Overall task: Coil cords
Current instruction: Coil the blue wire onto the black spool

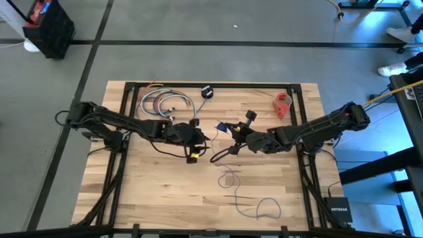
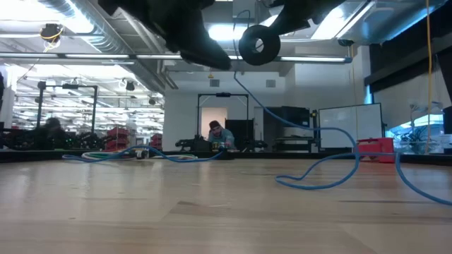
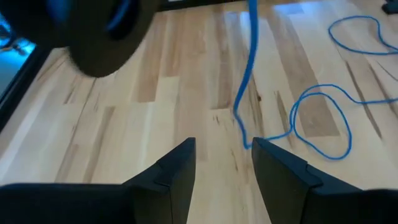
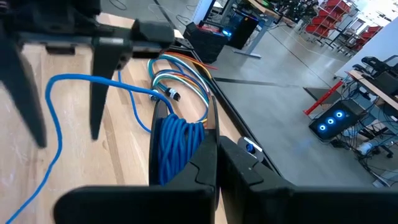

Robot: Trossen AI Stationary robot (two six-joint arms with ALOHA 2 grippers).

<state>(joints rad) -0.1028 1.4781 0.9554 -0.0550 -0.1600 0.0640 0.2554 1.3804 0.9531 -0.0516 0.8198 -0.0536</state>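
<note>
The thin blue cord [image 1: 232,180] lies in loose loops on the wooden table [image 1: 132,198] near the front. It rises to a black round spool [image 2: 259,44] held high above the table's middle, with a coil of cord [image 4: 177,146] wound on it. My right gripper [image 4: 216,155] is shut on that coil and spool. Just left of it, my left gripper [image 3: 224,155] stands open above the table. The cord [image 3: 247,74] hangs past its fingertips, beyond them; I cannot tell whether it touches them. My right gripper has its shut fingers on the wound coil at the spool's edge [image 4: 194,155], coming from the table's right and slanting slightly down. The fingers hide the place of contact. The spool is lifted clear, and the cord's free length [image 2: 311,176] trails slack down to the table.
A bundle of thicker multicoloured cables [image 1: 165,102] lies at the far left of the table, with a small black object [image 1: 207,91] at the far edge and a red object [image 1: 283,104] at the far right. Bare wood lies at the near left.
</note>
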